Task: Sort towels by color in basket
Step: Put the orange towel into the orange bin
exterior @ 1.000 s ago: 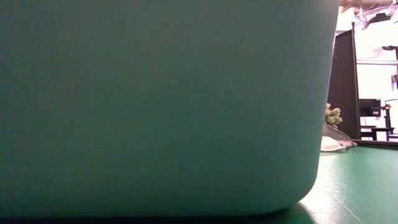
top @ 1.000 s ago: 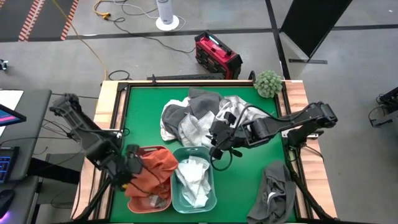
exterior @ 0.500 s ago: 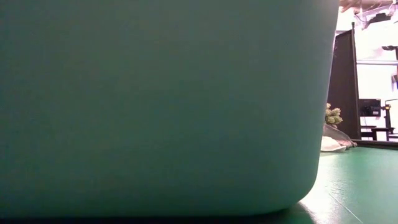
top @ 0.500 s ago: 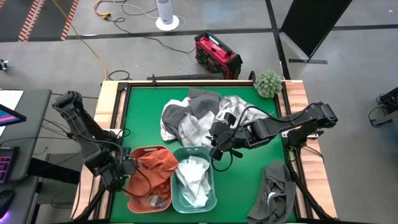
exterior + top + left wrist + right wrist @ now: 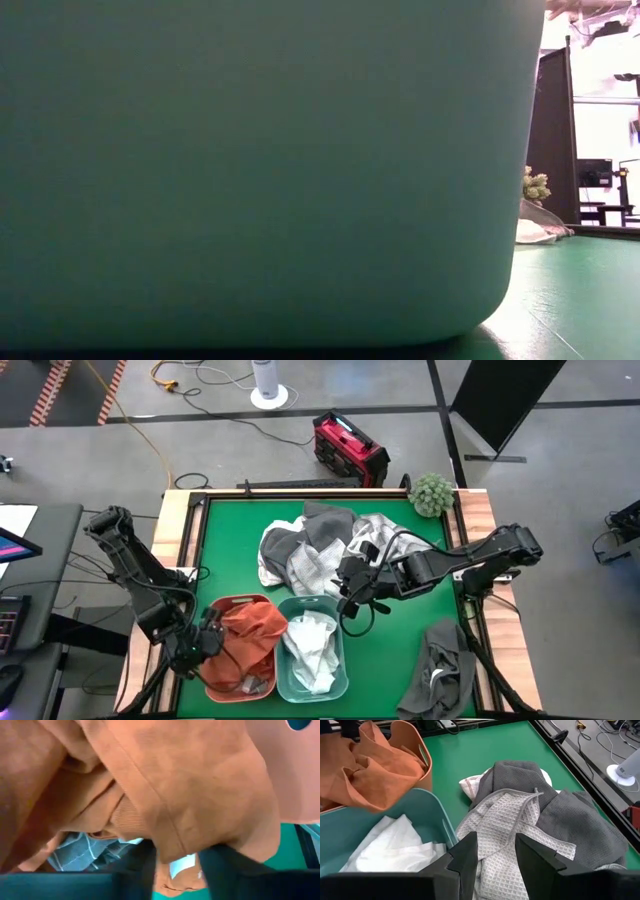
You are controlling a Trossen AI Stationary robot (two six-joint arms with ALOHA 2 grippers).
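My left gripper [image 5: 203,643] is at the left rim of the orange basket [image 5: 262,686], closing on a rust-orange towel [image 5: 252,632] that is heaped over the basket. Under it lies a grey plaid towel [image 5: 75,856]. The teal basket [image 5: 338,682] beside it holds white towels [image 5: 310,645]. My right gripper [image 5: 349,598] hovers open at the near edge of a pile of dark grey [image 5: 580,825], light grey [image 5: 505,835] and red-checked white towels [image 5: 472,785] on the green table. Its fingers touch nothing. My left gripper has a hanging fold of the rust-orange towel [image 5: 192,837] between its two fingers [image 5: 150,867]. The cloth bulges above them and hides the fingertips. One layer or several, I cannot tell. The rest of the towel lies slack over the orange basket.
A dark grey towel [image 5: 440,665] lies at the table's near right corner, partly over the edge. A green fuzzy ball [image 5: 432,492] sits at the far right corner. The teal basket's wall [image 5: 260,170] fills most of the low view. A red case [image 5: 348,448] stands on the floor beyond.
My left gripper has moved from above the orange basket's left part toward the table's near left corner, to the basket's left rim. The rust-orange towel is still heaped over the basket.
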